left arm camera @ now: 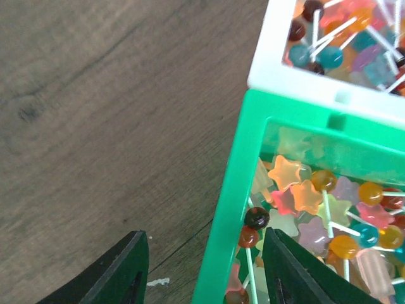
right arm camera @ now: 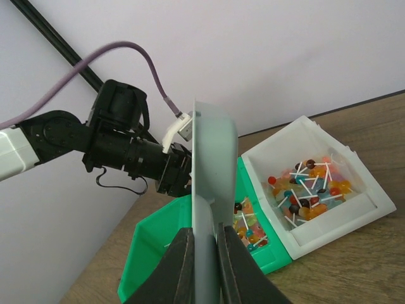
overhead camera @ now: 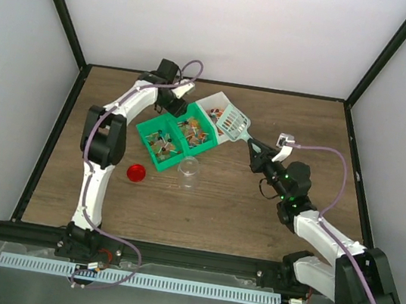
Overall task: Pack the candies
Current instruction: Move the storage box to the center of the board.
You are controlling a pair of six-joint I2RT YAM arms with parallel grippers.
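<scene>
Right gripper [right arm camera: 204, 253] pinched the scoop [right arm camera: 212, 158] by its handle above the bins. Left gripper [left arm camera: 202, 269] stood spread astride a wall of the green bin [left arm camera: 231, 190]. Candies [left arm camera: 297, 190] filled it and the white bin [right arm camera: 373, 206]. Light, loose and slippery, they looked better scooped than pinched. A wooden table [left arm camera: 95, 126] sat between white walls.

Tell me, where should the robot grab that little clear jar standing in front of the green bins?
Likely around its round side wall, below the rim, coming from the near side. The clear jar stands upright with its mouth up, apart from the green bins, so that side looks open.
</scene>
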